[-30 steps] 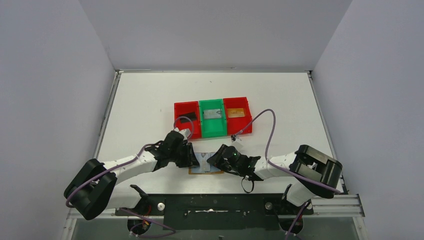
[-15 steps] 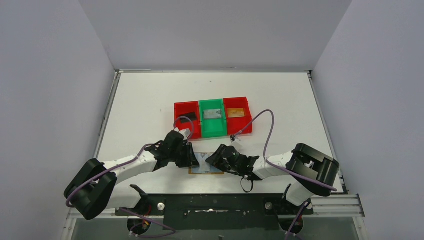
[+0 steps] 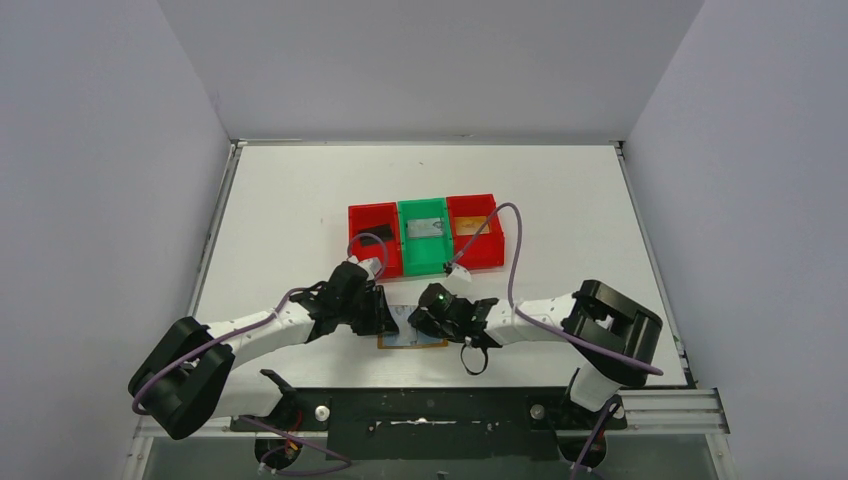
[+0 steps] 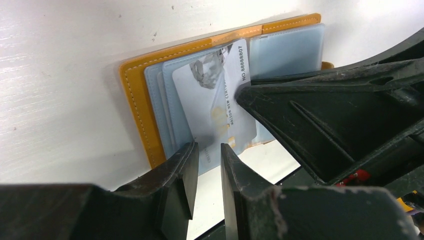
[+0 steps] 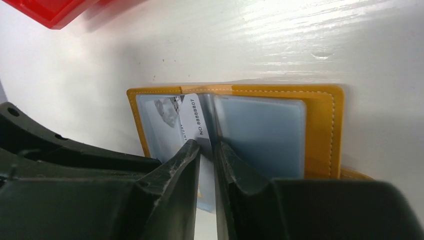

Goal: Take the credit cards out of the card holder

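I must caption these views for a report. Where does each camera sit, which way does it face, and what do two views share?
Top external: above and behind the bases, looking down on the table, left arm, right arm, bins and card holder.
Left wrist: on the left arm, close over the open card holder; left gripper at the bottom.
Right wrist: on the right arm, close over the holder, facing the bins; right gripper at the bottom.
Shared: both wrist views show the white card.
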Robot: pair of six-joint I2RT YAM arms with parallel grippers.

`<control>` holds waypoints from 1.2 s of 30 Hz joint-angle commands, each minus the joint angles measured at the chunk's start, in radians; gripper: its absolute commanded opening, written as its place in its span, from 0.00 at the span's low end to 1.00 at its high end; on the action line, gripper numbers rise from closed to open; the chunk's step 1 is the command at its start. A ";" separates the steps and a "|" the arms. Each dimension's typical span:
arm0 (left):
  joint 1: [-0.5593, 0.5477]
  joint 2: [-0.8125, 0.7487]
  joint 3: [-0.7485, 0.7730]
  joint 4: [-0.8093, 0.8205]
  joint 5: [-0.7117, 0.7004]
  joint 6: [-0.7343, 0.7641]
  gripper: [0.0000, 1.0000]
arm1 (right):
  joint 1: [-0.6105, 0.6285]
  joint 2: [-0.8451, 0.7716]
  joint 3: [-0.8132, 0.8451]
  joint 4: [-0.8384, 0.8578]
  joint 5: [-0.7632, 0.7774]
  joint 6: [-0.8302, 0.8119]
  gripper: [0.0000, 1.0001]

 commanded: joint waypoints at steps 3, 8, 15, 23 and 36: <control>-0.005 0.017 0.002 -0.010 -0.008 0.016 0.23 | 0.039 0.021 0.093 -0.201 0.129 -0.041 0.06; -0.005 0.014 0.002 -0.011 -0.009 0.015 0.23 | 0.046 -0.043 0.052 -0.164 0.152 -0.032 0.02; -0.005 0.016 0.007 -0.003 -0.004 0.017 0.23 | 0.018 -0.128 -0.075 0.057 0.060 -0.041 0.00; -0.005 0.032 0.020 -0.008 0.000 0.022 0.23 | 0.005 -0.109 -0.150 0.256 -0.032 -0.007 0.06; -0.006 0.061 0.021 -0.044 -0.031 0.008 0.12 | -0.023 -0.069 -0.219 0.450 -0.110 0.025 0.18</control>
